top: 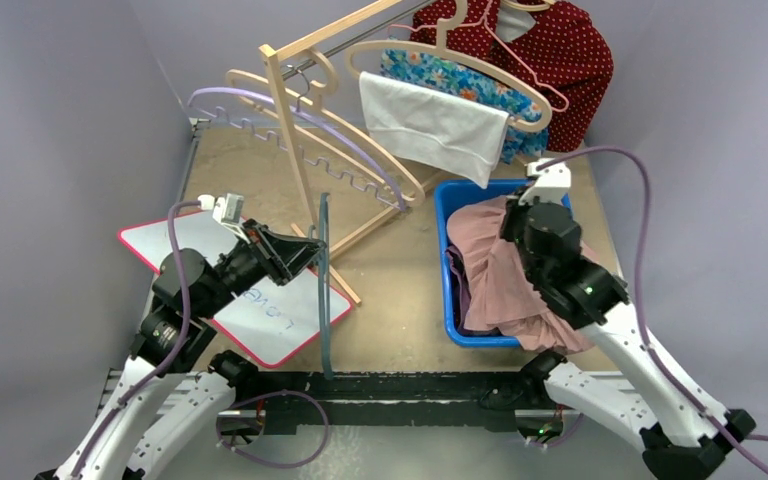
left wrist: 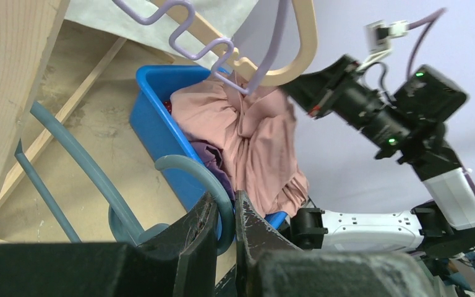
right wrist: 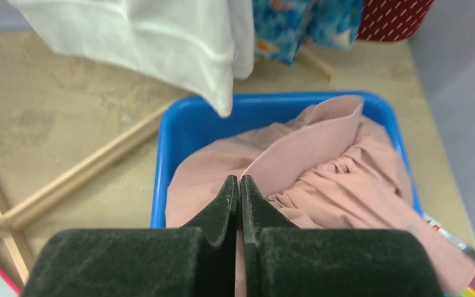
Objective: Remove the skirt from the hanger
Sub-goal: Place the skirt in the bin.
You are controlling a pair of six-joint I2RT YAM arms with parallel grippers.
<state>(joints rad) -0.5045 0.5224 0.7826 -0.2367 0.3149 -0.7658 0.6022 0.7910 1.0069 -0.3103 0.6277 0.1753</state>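
The removal itself looks done, and what is in hand is the setting down. The skirt lies heaped in the bin. The hanger stands upright and bare to the left of the bin, well apart from it, with no cloth on its bars. The left pincer is clamped on the hanger's hook, one finger on each side of the grey curve. The right pincer hangs over the back part of the bin with its fingers pressed together. A flat band of the skirt, probably the waistband, runs straight up to their tips. I judge that it pinches that edge, though the fingers themselves hide the contact. The next move, as I read it, calls for the right pincer to spread and let the band drop inside the bin. It would then rise straight up so that no fold comes along with it. The left arm would only have to lay the hanger on the desk to the left of the bin. The skirt is dusty pink, thin and limp, crumpled into soft folds with fine gathers below the band. It rests on a purple cloth at the bin's left side, and one part spills over the bin's near right rim. Being so slack, it is likely to slump wherever it is released.
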